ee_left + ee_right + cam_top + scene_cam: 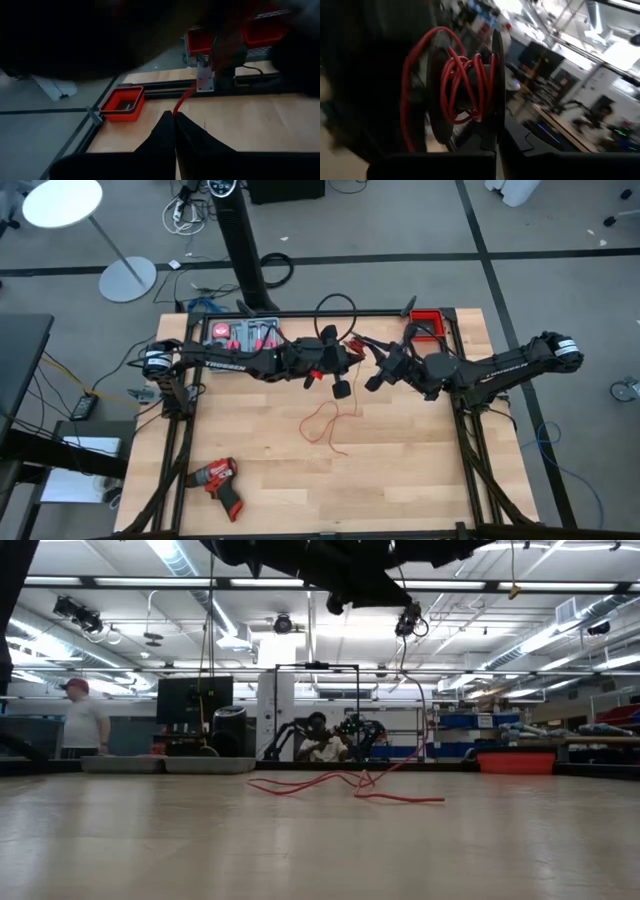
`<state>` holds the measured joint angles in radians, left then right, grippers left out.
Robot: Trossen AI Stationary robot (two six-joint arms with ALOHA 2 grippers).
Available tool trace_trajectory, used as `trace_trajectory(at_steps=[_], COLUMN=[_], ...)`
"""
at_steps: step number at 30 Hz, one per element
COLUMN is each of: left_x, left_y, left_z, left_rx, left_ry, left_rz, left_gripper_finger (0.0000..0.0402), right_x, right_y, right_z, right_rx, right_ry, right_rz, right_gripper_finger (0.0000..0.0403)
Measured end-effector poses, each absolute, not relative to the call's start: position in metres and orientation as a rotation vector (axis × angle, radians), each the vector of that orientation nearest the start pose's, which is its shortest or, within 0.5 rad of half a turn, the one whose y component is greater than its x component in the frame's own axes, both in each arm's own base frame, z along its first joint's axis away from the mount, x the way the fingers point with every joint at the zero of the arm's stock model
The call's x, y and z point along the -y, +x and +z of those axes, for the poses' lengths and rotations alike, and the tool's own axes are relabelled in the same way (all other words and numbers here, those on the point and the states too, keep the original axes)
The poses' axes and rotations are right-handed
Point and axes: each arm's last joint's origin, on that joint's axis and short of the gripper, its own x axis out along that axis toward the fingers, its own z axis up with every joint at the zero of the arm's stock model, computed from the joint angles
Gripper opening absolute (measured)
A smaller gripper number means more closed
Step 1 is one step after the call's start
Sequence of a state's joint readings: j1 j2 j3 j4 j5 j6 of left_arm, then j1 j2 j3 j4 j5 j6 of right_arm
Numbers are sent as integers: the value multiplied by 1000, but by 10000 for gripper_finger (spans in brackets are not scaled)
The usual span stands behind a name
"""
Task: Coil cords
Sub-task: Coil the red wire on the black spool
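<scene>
A thin red wire [322,423] lies in loose loops on the table's middle, also in the low view [340,785]; one strand [427,735] rises from it toward the grippers. My left gripper [350,362] is shut on this wire above the table. My right gripper [380,368], just right of it, is shut on a black spool [465,85] wound with several turns of red wire. My left arm's own black cable [336,308] stands out in a loop above the table's far rail. My left gripper pinches the red wire [176,111] between its two fingertips, a single strand. The wire runs slack from the fingertips on toward my right gripper. My right gripper holds the black spool by one flange's rim [497,127], pinched between its two fingers. The spool is lifted clear of the table.
A tray of red-handled tools [245,333] stands at the far left, a red bin [428,320] at the far right corner, a red drill [215,476] near the front left. A person [80,725] stands in the room beyond the table.
</scene>
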<state>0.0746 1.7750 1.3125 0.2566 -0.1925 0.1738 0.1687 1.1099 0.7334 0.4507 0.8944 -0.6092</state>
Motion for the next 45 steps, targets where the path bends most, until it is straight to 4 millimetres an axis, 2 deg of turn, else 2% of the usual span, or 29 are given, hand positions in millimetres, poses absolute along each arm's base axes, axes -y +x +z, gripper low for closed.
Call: trace_trajectory(at_steps=[8,13,19,22,29,37,45], left_x=[-35,-25,-18,-15,-13,-14,-13], left_y=[413,414,415,416,417,417,416], left_z=[289,293,295,299,301,302,303], left_rx=[-205,-224,-266,-253,-239,-213,-217], left_ry=[179,194,224,231,322,380,352], left_rz=[265,238,216,195,117,-10,0], left_gripper_finger=[0,0,0,0,0,0,8], right_x=[-2,1,3,9,18,16,16], right_y=[242,244,241,239,242,246,247], right_z=[296,287,276,272,277,284,286], right_rx=[-356,-477,-602,-642,-532,-396,-357], right_ry=[-685,-808,-881,-864,-725,-608,-572], right_rz=[-770,-758,-721,-750,-758,-695,-715], right_gripper_finger=[0,0,0,0,0,0,0])
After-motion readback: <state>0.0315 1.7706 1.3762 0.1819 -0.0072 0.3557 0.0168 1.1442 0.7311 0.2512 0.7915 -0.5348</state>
